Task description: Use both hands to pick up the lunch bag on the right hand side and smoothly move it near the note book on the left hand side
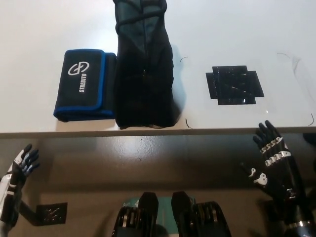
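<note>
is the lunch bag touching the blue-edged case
Touching: the head view shows the lunch bag pressed against the blue-edged case, with no table visible between them.

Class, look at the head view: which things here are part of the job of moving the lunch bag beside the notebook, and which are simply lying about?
Part of the job:
black lunch bag
blue-edged black notebook case, touching the bag's left side
left hand, open, below the table edge
right hand, open, below the table edge

Just lying about:
black tape patch
white table
</note>
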Controlling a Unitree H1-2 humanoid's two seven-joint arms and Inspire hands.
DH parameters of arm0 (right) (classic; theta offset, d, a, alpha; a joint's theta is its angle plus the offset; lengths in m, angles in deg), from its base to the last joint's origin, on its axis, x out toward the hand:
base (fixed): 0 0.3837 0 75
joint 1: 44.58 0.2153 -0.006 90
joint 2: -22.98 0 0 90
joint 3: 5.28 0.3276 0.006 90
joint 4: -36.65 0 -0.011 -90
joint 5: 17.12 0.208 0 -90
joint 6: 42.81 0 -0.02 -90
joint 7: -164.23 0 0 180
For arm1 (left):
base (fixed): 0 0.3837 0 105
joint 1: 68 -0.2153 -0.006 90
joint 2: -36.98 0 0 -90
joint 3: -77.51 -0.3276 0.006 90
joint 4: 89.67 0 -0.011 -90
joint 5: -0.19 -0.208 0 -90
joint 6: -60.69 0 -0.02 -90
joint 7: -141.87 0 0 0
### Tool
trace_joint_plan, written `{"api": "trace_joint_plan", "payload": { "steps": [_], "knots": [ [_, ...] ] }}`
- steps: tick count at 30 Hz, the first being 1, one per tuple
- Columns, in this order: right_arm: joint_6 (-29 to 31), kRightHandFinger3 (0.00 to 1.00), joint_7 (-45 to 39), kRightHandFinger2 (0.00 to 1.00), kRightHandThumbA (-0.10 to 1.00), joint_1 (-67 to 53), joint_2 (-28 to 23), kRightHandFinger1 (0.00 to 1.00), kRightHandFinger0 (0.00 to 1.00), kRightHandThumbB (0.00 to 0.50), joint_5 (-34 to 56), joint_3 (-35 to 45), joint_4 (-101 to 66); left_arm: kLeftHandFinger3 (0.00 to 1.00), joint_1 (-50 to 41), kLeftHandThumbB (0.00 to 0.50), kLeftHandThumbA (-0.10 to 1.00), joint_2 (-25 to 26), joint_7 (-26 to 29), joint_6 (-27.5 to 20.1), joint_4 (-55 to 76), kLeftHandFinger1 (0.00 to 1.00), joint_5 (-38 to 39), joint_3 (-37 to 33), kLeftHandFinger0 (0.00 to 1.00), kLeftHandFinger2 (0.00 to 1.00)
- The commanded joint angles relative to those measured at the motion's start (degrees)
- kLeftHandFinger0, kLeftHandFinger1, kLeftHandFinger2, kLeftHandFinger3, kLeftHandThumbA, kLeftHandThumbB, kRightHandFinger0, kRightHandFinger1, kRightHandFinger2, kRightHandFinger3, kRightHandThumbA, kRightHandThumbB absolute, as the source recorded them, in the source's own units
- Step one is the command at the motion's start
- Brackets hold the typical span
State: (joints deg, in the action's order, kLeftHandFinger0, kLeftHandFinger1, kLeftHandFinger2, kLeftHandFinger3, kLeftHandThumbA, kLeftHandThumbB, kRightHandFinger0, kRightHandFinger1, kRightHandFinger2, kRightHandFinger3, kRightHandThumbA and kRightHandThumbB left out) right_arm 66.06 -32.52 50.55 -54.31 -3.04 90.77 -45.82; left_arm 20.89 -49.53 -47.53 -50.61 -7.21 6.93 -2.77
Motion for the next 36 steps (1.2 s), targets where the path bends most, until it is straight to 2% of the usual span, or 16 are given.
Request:
{"api": "trace_joint_plan", "payload": {
  "steps": [1,4,7,12,18,22,26,36],
  "knots": [
    [5.67,1.00,2.32,1.00,1.00,1.44,0.20,1.00,1.00,0.221,-3.14,-0.09,2.98,1.00,1.57,0.267,1.00,-0.02,0.93,-5.63,-3.62,1.00,-3.13,-0.10,1.00,1.00],
    [7.29,1.00,2.54,1.00,1.00,2.15,-0.26,1.00,1.00,0.245,-3.49,0.19,5.77,1.00,2.46,0.224,1.00,-0.30,0.65,-5.63,-6.21,1.00,-3.27,-0.20,1.00,1.00],
    [8.06,1.00,2.42,1.00,1.00,2.49,-0.33,1.00,1.00,0.232,-4.12,0.17,6.36,1.00,2.41,0.216,1.00,-0.47,-0.14,-5.63,-6.99,1.00,-2.24,-0.52,1.00,1.00],
    [8.06,1.00,2.24,1.00,1.00,3.03,0.04,1.00,1.00,0.253,-4.91,-0.08,7.10,1.00,2.71,0.250,1.00,-0.99,-0.16,-5.40,-8.02,1.00,-1.53,-1.27,1.00,1.00],
    [6.35,1.00,2.24,1.00,1.00,2.66,0.27,1.00,1.00,0.274,-4.40,-1.35,7.57,1.00,2.31,0.238,1.00,-1.13,0.01,-4.66,-7.12,1.00,-1.39,-1.73,1.00,1.00],
    [4.97,1.00,2.58,1.00,1.00,2.79,0.16,1.00,1.00,0.253,-3.95,-1.49,7.44,1.00,2.49,0.229,1.00,-1.00,0.18,-4.58,-7.19,1.00,-1.64,-1.96,1.00,1.00],
    [5.54,1.00,2.78,1.00,1.00,2.99,0.02,1.00,1.00,0.264,-4.28,-1.72,7.72,1.00,2.49,0.210,1.00,-0.82,0.39,-4.58,-6.97,1.00,-1.78,-2.02,1.00,1.00],
    [6.28,1.00,3.59,1.00,1.00,4.10,-0.08,1.00,1.00,0.240,-5.18,-1.66,8.27,1.00,3.60,0.223,1.00,-0.46,0.58,-4.77,-7.50,1.00,-1.76,-1.72,1.00,1.00]
  ]
}}
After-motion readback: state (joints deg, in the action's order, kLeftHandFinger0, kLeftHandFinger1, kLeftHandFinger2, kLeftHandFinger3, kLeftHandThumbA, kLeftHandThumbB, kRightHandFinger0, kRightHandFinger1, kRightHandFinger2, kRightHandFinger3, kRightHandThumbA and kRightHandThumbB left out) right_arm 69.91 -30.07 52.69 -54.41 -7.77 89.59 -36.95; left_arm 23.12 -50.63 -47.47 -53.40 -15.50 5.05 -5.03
